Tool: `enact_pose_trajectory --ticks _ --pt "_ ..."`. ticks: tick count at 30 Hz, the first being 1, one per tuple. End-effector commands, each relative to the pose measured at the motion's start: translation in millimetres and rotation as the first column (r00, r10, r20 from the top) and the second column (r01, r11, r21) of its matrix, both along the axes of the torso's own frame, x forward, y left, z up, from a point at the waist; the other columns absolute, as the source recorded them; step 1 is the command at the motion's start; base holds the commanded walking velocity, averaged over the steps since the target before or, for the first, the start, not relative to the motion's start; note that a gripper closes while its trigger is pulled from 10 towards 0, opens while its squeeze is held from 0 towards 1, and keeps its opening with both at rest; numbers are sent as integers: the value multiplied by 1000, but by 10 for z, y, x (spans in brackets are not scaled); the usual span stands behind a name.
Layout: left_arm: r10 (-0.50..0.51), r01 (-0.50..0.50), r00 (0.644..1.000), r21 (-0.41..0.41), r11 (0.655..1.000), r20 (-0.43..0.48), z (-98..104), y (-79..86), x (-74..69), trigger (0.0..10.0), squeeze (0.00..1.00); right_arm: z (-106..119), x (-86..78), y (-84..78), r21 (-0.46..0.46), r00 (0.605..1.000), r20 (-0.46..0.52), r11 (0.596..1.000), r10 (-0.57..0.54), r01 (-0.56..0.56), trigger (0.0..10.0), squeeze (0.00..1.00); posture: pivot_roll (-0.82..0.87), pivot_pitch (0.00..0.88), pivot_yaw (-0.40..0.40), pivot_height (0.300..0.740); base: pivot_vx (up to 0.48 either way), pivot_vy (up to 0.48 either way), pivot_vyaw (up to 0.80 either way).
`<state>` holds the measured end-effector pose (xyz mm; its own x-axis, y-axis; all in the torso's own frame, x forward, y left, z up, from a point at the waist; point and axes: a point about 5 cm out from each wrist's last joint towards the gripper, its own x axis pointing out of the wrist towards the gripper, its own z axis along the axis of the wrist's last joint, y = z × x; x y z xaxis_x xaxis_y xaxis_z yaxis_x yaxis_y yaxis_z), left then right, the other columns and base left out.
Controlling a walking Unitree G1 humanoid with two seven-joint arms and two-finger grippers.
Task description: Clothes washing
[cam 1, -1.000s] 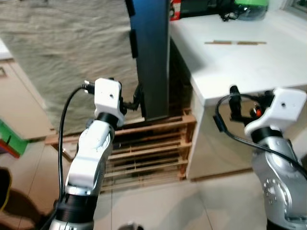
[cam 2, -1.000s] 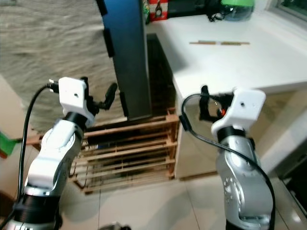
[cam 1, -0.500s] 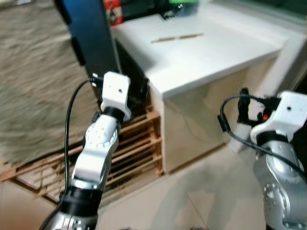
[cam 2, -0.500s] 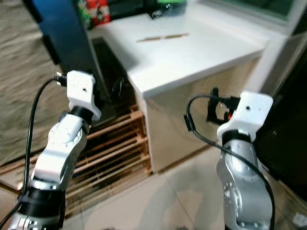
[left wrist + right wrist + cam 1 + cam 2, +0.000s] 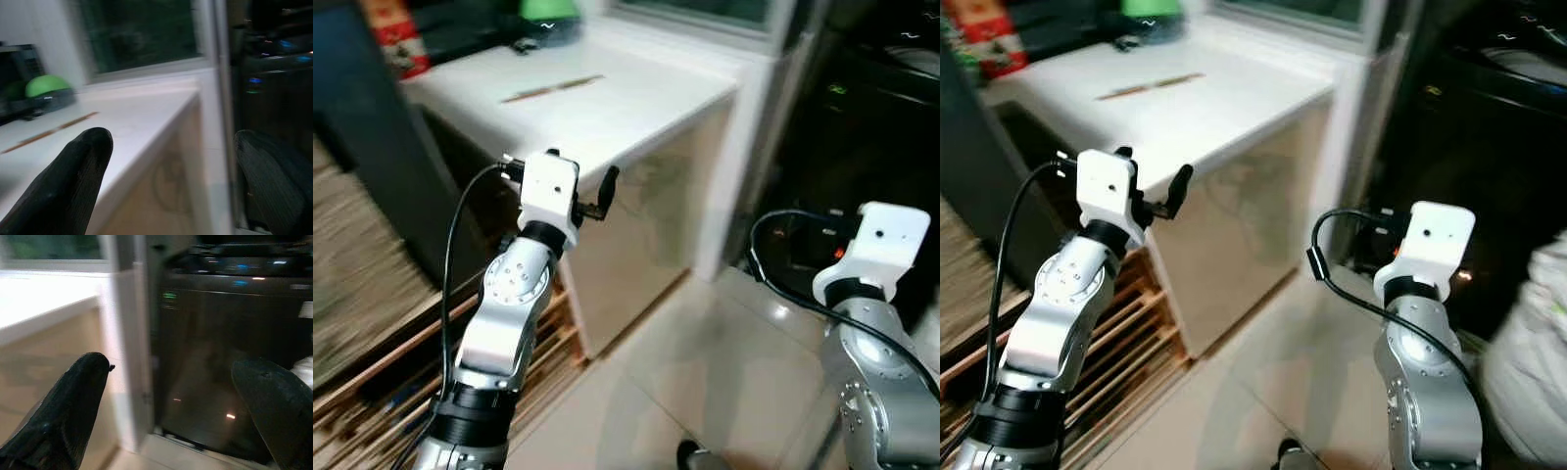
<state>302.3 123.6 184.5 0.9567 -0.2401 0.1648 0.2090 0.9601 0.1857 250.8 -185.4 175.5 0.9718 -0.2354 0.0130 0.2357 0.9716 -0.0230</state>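
A dark top-loading appliance [image 5: 871, 108] with small lit indicators stands to the right of a white counter; it also shows in the right wrist view [image 5: 220, 357]. A pale bundle of cloth [image 5: 1533, 372] lies low at the far right, blurred. My left gripper [image 5: 171, 147] is raised in front of the counter's corner, open and holding nothing; one black finger [image 5: 608, 180] shows beside its white wrist. My right gripper [image 5: 171, 377] is open and faces the dark appliance with nothing between its fingers. Neither gripper touches anything.
The white counter [image 5: 636, 98] carries thin wooden sticks [image 5: 553, 88] and a green-topped object [image 5: 548, 12] at the back. A wooden pallet [image 5: 372, 392] lies on the floor at the left. Pale tiled floor [image 5: 705, 362] stretches between counter and appliance.
The whole view has swung to the right: the grey cloth and blue panel slid toward the left edge, the dark appliance came in at the right. Both arms keep their raised pose.
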Motion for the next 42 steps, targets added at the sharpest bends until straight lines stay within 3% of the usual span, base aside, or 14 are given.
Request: enact_pose_trajectory --ticks 1,13,30,42 --pt "37 -37 999 8 999 5 12 64 -33 10000 0 3 56 42 -12 999 -11 999 34 -34 10000 0 2 0 14 740 0 0 -800" --pt "66 -65 998 37 997 -8 -7 165 -99 10000 0 -57 109 177 0 993 -45 994 107 -107 10000 0 37 0 -5 740 0 173 -800" --pt "45 -43 999 57 997 -21 -2 144 -86 10000 0 -99 99 177 12 994 -60 995 95 -94 10000 0 25 0 15 740 0 313 -800" --pt "82 -84 996 -39 996 -47 -25 143 -101 10000 0 -111 154 241 10 985 -73 988 157 -157 10000 0 38 0 -7 740 0 106 -628"
